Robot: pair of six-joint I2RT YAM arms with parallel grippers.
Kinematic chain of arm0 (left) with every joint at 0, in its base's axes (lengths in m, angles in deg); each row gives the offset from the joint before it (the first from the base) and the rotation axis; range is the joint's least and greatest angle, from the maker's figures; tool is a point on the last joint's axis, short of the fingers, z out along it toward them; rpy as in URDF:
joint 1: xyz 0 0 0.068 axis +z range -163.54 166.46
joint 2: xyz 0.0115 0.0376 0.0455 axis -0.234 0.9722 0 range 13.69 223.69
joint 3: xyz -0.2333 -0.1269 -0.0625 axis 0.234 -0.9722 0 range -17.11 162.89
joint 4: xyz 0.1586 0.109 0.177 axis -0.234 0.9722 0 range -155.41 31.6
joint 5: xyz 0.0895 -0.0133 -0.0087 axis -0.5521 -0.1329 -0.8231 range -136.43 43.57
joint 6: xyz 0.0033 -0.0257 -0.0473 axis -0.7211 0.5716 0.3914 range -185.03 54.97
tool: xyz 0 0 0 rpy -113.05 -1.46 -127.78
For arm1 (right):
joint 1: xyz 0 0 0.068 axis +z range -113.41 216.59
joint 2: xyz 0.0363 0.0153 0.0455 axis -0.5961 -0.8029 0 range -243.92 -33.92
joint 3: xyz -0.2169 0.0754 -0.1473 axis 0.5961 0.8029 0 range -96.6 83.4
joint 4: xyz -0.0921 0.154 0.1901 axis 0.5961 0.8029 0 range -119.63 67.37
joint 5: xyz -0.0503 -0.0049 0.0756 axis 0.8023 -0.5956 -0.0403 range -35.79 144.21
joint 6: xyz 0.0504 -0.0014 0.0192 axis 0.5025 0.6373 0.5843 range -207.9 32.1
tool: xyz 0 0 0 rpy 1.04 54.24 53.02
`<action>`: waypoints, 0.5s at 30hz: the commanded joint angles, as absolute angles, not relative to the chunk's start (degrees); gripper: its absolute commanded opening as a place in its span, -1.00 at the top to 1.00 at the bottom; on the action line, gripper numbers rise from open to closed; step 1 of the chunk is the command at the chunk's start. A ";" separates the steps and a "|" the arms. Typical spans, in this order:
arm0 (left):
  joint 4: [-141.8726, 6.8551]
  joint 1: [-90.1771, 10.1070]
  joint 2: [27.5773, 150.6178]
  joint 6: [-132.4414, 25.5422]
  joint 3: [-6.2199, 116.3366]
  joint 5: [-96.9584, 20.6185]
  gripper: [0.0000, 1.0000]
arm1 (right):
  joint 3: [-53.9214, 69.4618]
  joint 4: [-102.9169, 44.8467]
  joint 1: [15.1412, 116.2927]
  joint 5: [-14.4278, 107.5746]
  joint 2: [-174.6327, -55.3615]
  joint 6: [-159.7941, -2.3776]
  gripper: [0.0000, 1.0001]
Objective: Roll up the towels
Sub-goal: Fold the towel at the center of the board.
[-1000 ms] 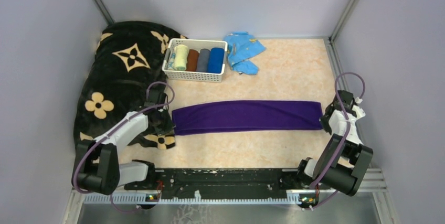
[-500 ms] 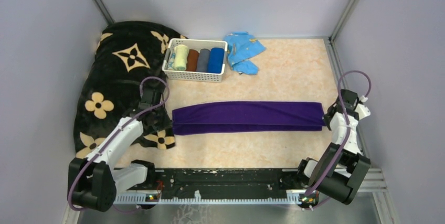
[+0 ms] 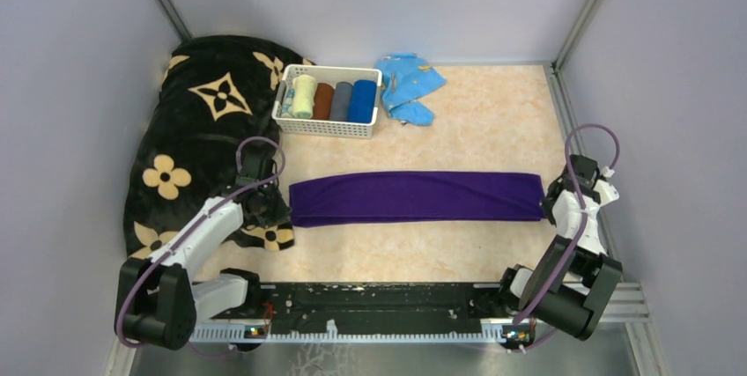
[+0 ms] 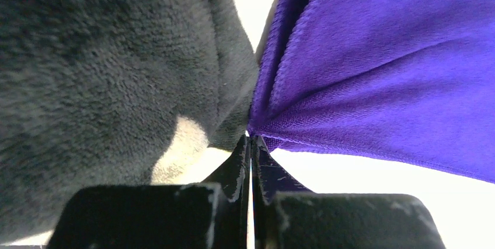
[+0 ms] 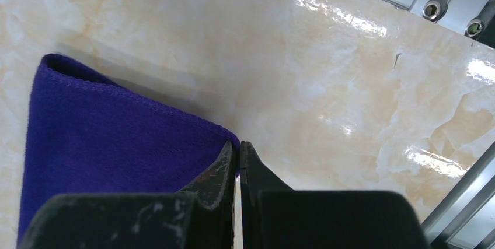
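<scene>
1. Purple towel (image 3: 414,197): folded into a long narrow strip lying flat on the table (image 3: 476,121). It sits mid-table and runs left-right between the two grippers. Far edge is straight, surface is lightly creased, and the hem stitching shows in the right wrist view (image 5: 105,161).
2. Its left end butts against the blanket (image 3: 198,129). In the left wrist view the cloth (image 4: 385,86) bunches into creases that converge on the fingertips.
3. Yellow towel (image 3: 304,96) and blue towel (image 3: 362,100): both rolled, standing apart in the basket (image 3: 328,127) at far centre-left. A brown roll and a grey roll sit between them.
4. Left gripper (image 3: 269,209): arm stretched forward and low over the blanket's near edge, wrist angled toward the purple towel's left end. Jaws are clenched (image 4: 251,138), pinching that end, and the blanket pile (image 4: 105,74) presses in just beside the tips.
5. Right gripper (image 3: 551,204): arm folded up tight near the right wall, with the wrist pointing down-left at the right end. Jaws are clamped together (image 5: 238,144) on that end's corner, tips down at table level.
6. Light blue cloth (image 3: 407,85): crumpled, just right of the basket, well apart from both arms.
</scene>
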State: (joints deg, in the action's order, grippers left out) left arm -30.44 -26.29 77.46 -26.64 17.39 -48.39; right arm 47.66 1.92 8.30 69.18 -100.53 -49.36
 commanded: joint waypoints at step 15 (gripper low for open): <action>-28.54 -26.28 68.07 -26.11 20.76 -49.95 -0.17 | 44.86 0.63 7.50 69.80 -96.11 -52.15 -0.11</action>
